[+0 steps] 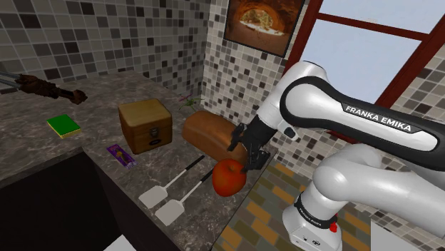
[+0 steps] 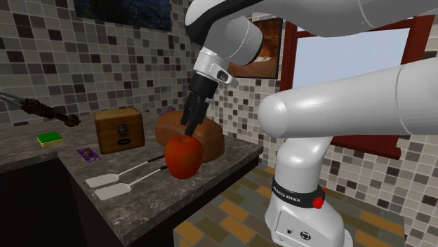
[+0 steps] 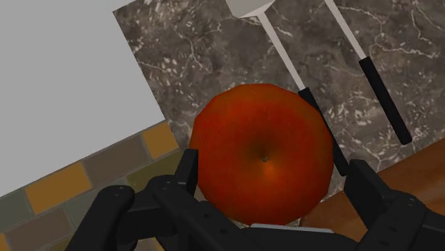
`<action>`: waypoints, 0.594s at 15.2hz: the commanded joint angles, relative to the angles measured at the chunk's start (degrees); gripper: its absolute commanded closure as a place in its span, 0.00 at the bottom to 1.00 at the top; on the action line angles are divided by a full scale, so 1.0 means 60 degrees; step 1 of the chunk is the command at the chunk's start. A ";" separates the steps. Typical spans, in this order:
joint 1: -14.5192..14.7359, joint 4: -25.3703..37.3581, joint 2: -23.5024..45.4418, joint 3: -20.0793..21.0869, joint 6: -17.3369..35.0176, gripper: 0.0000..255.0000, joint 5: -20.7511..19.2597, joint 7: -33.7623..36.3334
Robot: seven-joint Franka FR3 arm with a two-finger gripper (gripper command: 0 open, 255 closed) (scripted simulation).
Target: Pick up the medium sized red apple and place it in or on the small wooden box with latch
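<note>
- One white robot arm bends down over a dark, marbled worktop (image 1: 100, 137) in a kitchen with mosaic-tiled walls.
- Its black end effector (image 1: 241, 165) is open above a red apple (image 1: 228, 178), with its fingers apart and not gripping the fruit.
- The apple rests on the worktop, close to the edge nearest the robot's stand. In the wrist view, patterned floor tiles show beyond that edge.
- Two white spatulas (image 1: 165, 200) with thin black handles lie side by side on the worktop. In the wrist view their handle ends pass just beside the apple.
- A brown loaf of bread (image 1: 205, 132) lies just behind the apple, toward the wall.
- A small wooden box (image 1: 145, 126) stands on the shoulder view's left of the loaf, well apart from the apple. Its lid is shut and a dark latch shows on its front.
- A small purple packet (image 1: 120, 155) lies flat in front of the box.
- A green sponge (image 1: 63, 126) rests farther to the shoulder view's left.
- A dark brown, rough-looking object (image 1: 51, 88) lies at the back by the wall; what it is cannot be told.
- A framed picture (image 1: 260, 20) hangs above the loaf, beside a red-framed window (image 1: 399, 68).
</note>
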 commanded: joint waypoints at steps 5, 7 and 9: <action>0.0064 -0.0087 0.0119 0.0245 0.0221 0.00 0.0263 -0.0031; 0.0064 -0.0087 0.0119 0.0245 0.0221 0.00 0.0263 -0.0031; 0.0065 -0.0088 0.0117 0.0244 0.0220 1.00 0.0262 -0.0031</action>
